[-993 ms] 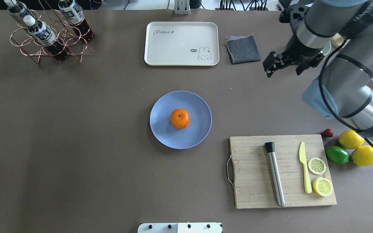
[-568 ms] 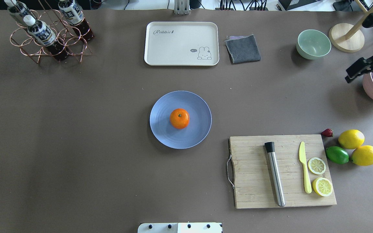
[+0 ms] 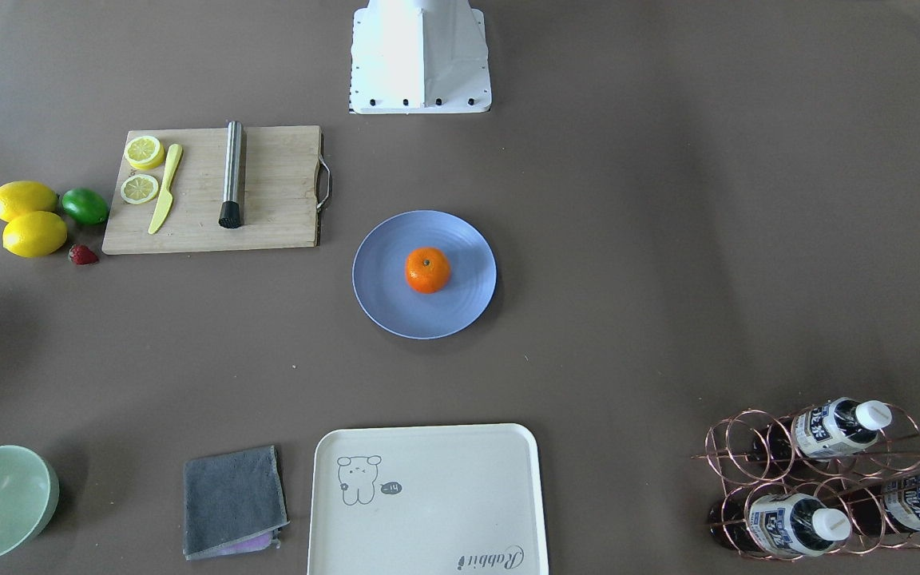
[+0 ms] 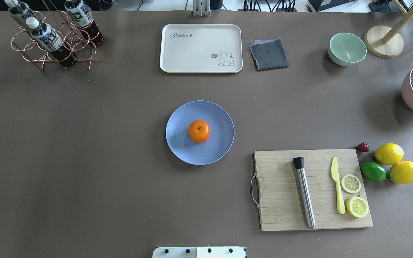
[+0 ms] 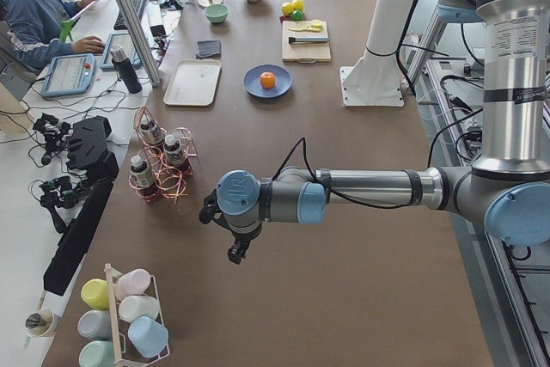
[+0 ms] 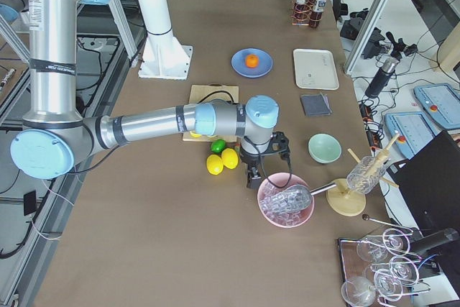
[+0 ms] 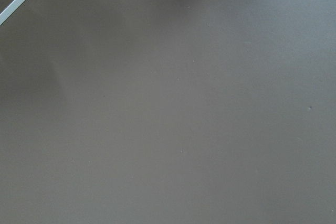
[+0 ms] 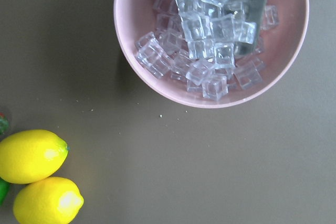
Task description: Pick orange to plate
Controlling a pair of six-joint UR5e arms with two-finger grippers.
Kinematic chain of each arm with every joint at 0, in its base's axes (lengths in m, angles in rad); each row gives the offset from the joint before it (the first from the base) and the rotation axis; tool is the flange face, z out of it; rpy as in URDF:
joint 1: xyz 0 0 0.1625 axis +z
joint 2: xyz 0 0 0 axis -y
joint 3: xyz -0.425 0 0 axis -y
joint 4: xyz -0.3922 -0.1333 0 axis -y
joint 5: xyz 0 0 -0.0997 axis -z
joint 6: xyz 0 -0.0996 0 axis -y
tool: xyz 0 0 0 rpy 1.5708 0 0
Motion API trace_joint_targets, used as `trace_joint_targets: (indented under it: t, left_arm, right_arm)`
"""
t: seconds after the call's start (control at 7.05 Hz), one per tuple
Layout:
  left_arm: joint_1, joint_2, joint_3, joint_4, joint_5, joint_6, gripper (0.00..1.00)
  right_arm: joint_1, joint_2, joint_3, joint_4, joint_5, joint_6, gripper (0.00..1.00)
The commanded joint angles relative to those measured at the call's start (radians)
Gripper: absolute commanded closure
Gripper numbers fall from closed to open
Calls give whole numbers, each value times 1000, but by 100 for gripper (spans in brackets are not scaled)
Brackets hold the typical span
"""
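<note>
Right gripper [image 6: 253, 176]: hangs high over the desk [image 4: 84, 143] between the lemons [image 8: 31, 156] and the pink bowl [image 8: 131, 61]. It shows only in the right side view, and its jaws are open. Its wrist camera shows no fingers.

Left gripper [image 5: 234, 253]: hangs over bare desk at the robot's left end, well apart from everything in the task. It shows only in the left side view, and its jaws are open too.

Orange [image 4: 198, 131]: sits stem-up near the middle of the plate [image 4: 181, 150], with nothing touching it and no arm near.

Step in hand: judged as the placing done and both arms clear — task essentially complete. The next move asks only for parking. The right arm should keep clear of the pink bowl beside it.

Containers:
- plate — holds the orange alone.
- pink bowl — heaped with ice cubes [image 8: 210, 51].
- mint-green bowl [image 4: 347, 44] — nothing visible inside.
- cream tray [image 4: 199, 48] — nothing on it.
- wire rack [image 4: 84, 53] — holds bottles [image 4: 43, 34].
</note>
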Motion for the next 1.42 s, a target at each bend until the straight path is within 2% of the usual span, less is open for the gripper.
trace_joint_targets:
  t: [0.0,1.28]
  left_arm:
    - [-1,6,-1,0,1,1,1]
    - [-18,8,1,-2,0,-8,1]
  right_arm:
    - [22,-38,-12,2,1,3,0]
    - [22,-36,-13,8,4,3,0]
